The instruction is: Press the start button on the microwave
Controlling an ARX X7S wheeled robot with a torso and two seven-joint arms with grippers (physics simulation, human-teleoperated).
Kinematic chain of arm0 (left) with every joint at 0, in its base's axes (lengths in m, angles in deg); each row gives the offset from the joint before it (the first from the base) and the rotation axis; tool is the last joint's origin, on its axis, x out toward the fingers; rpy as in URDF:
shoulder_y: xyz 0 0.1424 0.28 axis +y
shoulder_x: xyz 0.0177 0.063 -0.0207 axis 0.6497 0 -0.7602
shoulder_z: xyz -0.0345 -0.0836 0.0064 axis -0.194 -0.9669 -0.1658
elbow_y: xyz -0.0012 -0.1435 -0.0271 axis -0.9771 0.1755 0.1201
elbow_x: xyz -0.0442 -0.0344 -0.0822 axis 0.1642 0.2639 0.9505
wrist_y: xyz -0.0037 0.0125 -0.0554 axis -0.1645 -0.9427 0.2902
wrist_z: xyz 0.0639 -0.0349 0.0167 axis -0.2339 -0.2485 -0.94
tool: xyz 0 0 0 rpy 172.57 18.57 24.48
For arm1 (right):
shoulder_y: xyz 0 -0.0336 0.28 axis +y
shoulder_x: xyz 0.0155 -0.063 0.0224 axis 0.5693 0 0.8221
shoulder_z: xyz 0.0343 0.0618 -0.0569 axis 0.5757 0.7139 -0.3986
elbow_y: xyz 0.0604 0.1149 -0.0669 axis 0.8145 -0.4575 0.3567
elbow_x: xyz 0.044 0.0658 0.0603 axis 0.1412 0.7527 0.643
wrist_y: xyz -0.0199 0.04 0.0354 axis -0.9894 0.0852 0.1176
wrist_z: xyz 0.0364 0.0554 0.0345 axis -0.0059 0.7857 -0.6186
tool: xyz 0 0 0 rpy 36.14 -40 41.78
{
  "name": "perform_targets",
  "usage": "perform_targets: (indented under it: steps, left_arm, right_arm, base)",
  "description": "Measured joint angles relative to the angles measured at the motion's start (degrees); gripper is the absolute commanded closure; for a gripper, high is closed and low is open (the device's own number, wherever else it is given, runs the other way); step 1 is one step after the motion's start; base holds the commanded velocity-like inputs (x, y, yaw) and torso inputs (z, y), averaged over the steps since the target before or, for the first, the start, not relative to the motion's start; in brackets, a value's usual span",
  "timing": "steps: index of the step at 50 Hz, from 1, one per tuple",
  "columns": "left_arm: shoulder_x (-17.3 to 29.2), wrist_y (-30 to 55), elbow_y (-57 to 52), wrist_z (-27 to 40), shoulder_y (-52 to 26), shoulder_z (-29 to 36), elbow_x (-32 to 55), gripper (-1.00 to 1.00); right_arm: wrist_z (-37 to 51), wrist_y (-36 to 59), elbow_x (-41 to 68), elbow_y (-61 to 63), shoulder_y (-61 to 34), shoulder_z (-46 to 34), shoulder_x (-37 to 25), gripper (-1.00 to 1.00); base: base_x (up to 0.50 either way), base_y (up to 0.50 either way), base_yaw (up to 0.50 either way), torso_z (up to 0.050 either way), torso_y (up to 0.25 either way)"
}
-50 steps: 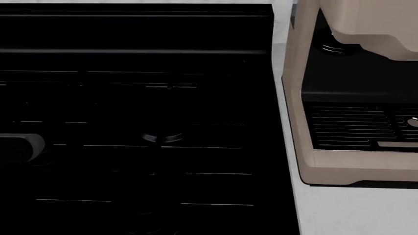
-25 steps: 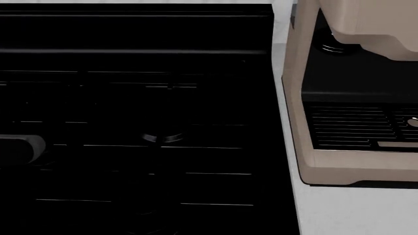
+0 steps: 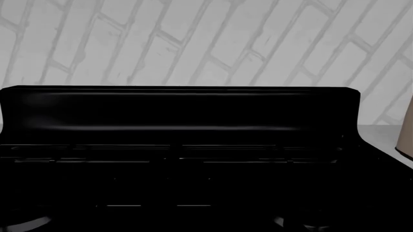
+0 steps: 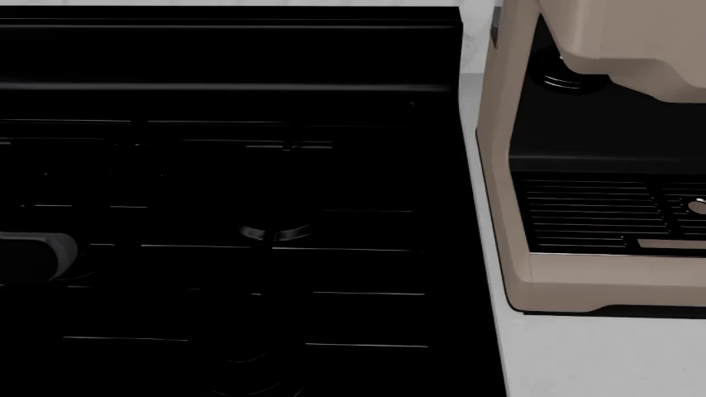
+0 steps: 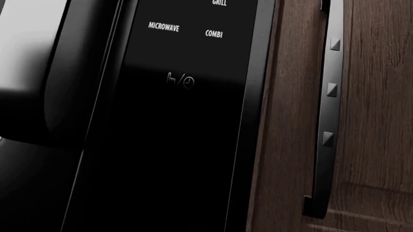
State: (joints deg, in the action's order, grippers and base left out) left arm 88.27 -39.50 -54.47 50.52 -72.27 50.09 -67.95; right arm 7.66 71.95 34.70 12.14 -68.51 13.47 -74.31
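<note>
The right wrist view is close on the microwave's black control panel, with the white labels MICROWAVE, COMBI and GRILL, and a small clock icon. No start button can be made out; the lower panel is plain black. The right gripper's fingers do not show against it. In the head view a grey rounded part of my left arm sits at the left edge over the black stove. Its fingers cannot be made out. The microwave is out of the head view.
A dark wood cabinet door with a black bar handle stands beside the panel. A beige coffee machine stands on the white counter right of the stove. The stove's backguard meets a white brick wall.
The grey part of my left arm has dropped slightly in the head view. Nothing else has visibly moved.
</note>
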Motion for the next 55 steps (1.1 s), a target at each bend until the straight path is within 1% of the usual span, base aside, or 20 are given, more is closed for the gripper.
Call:
perform_targets:
  steps: [18,39,55]
  left_arm:
    - [0.29,-0.85,0.85,0.15,0.23,0.39,0.28,-1.0]
    - [0.78,-1.48,0.95,0.42,0.82,0.58,0.78,-1.0]
    - [1.03,-2.28,1.31,0.68,1.52,1.0,0.89,-1.0]
  right_arm:
    - [-4.93,-4.41,-4.96,-5.6,-0.78,-1.94,2.23,1.0]
    - [-7.93,-7.75,-7.06,-10.11,1.52,-2.66,4.11,1.0]
    - [-10.18,-9.53,-7.19,-11.21,0.95,-4.11,3.7,1.0]
  base:
    - [0.0,0.0,0.0,0.0,0.0]
    - [0.0,0.0,0.0,0.0,0.0]
    - [0.01,0.0,0.01,0.002,0.0]
